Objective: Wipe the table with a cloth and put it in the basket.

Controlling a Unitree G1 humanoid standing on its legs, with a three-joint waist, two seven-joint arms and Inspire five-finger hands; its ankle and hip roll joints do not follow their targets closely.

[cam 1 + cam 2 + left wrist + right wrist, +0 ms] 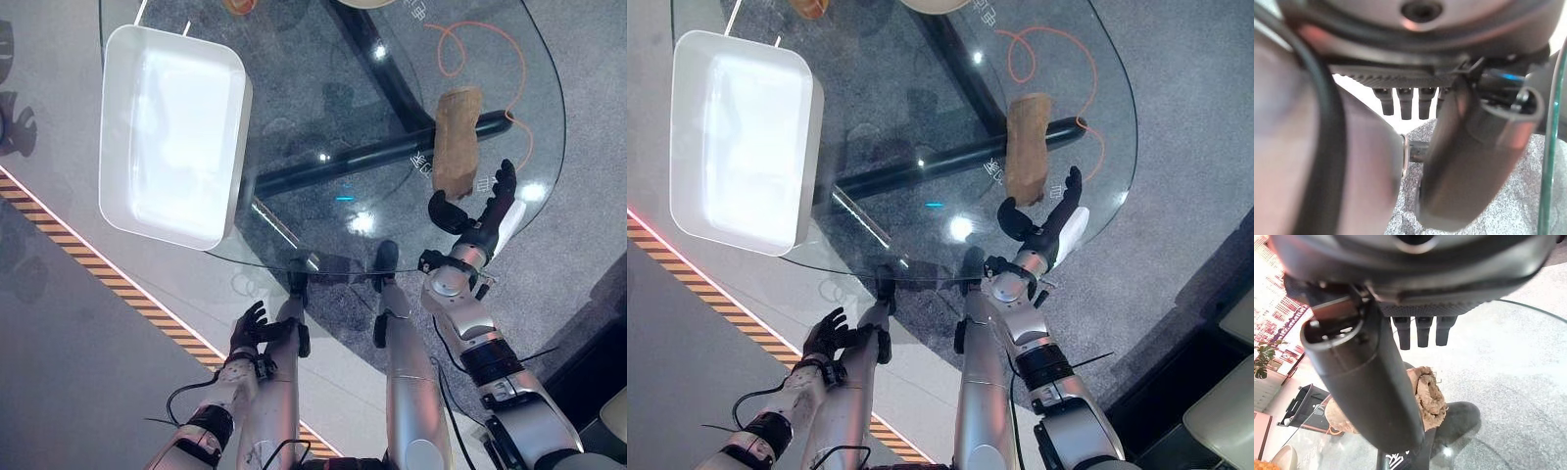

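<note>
On the robot's left a white basket [171,137] sits on the round glass table [323,117], overhanging its left edge. The left hand [248,328] hangs low beside the table's near rim, off the glass, with its fingers [1405,102] loosely relaxed and nothing in them. Further right a brown cloth [458,140], rolled into a long bundle, lies on the glass near the right edge, well apart from the basket. An orange cord [480,44] curls on the glass beyond the cloth. The right hand [480,211] is just short of the cloth's near end, fingers straight and thumb spread wide, holding nothing. In the right wrist view the cloth [1427,396] shows just past the thumb [1364,382], not gripped.
</note>
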